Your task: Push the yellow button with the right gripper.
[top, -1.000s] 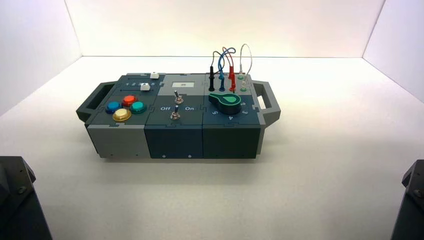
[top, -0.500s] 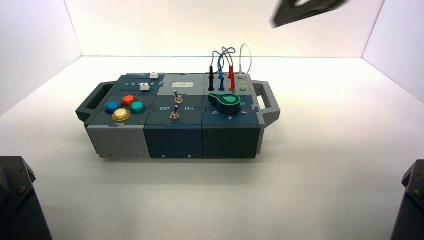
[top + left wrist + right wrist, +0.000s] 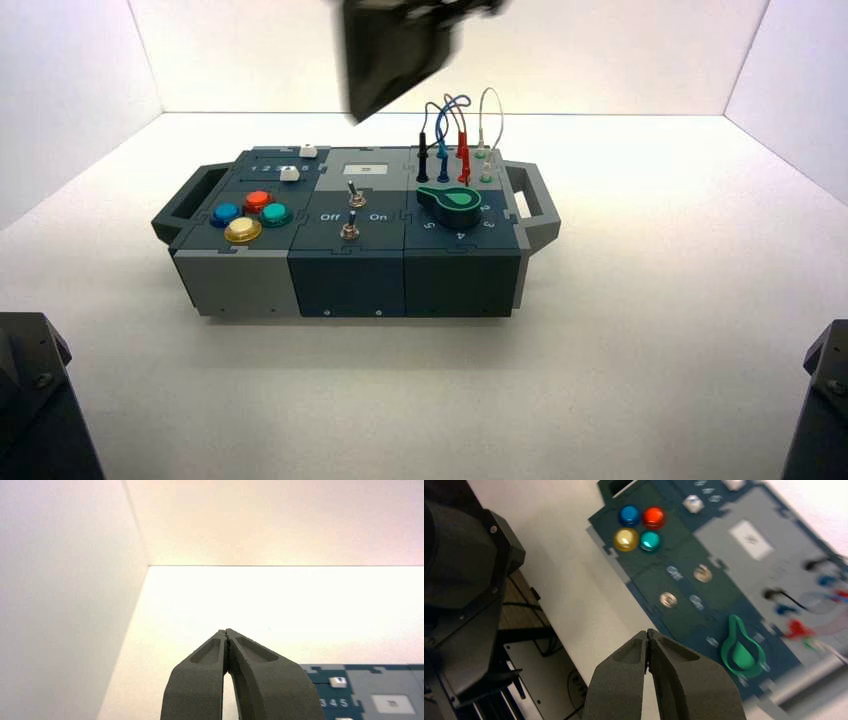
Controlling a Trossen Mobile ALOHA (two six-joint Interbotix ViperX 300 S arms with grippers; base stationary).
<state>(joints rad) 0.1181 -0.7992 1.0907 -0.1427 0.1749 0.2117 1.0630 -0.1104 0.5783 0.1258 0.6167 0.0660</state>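
Observation:
The yellow button [image 3: 243,229] sits at the front of a four-button cluster on the left end of the box [image 3: 350,275]. The right arm's black end plate [image 3: 395,50] hangs blurred high above the back of the box, at the top centre of the high view. In the right wrist view the right gripper [image 3: 648,631] is shut and empty, high above the box's front edge, with the yellow button [image 3: 626,539] well ahead of its tip. The left gripper [image 3: 227,631] is shut and empty, to the left of the box.
Red [image 3: 258,200], blue [image 3: 226,212] and green [image 3: 275,212] buttons surround the yellow one. Two toggle switches [image 3: 352,195] stand mid-box, a green knob [image 3: 455,203] and plugged wires [image 3: 450,130] at the right end. The left arm's dark block [image 3: 464,580] is beside the box.
The right arm's black end has come into the high view and swung from the top right to the top centre, lower than before. The box has not moved, but the left arm has shifted a little.

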